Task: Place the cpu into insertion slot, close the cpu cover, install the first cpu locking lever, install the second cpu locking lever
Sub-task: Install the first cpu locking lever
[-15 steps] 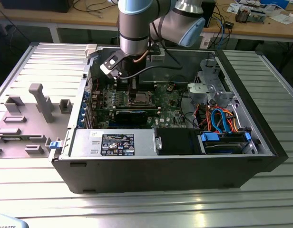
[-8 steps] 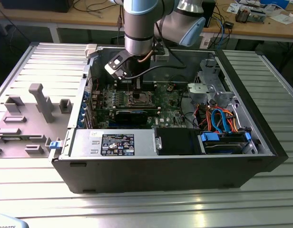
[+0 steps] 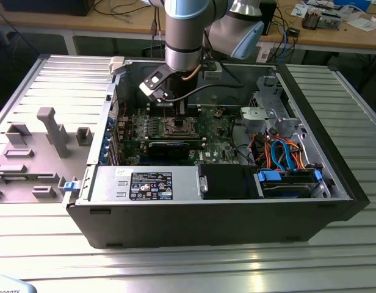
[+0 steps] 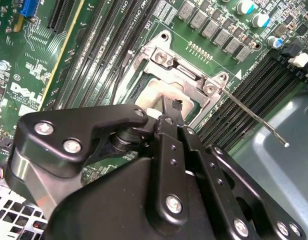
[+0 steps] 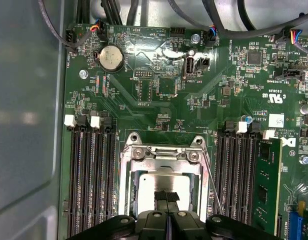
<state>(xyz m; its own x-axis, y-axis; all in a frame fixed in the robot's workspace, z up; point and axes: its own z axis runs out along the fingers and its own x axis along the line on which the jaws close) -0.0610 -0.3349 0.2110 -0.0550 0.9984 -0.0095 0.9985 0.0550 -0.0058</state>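
Note:
The cpu point(image 5: 145, 183) lies flat in the motherboard socket, its dull silver top showing through the window of the cpu cover point(image 5: 164, 154). The silvery cover frame point(image 4: 180, 66) lies down around the chip point(image 4: 151, 94). My gripper point(image 5: 167, 196) hovers right over the chip's middle with its black fingertips point(image 4: 172, 107) pressed together, shut on nothing. A thin wire locking lever point(image 4: 254, 118) sticks out from a socket corner, its free end lifted over the memory slots; a second one runs along the socket's other side point(image 5: 214, 192). In the exterior view the gripper point(image 3: 177, 111) hangs just above the socket point(image 3: 176, 127).
Black memory slots point(image 5: 91, 180) flank the socket on both sides. A long black card point(image 3: 169, 148), a power supply point(image 3: 145, 185) and a drive cage with blue and orange cables point(image 3: 282, 152) fill the open case. A grey fixture point(image 3: 50, 131) stands outside at the exterior view's left.

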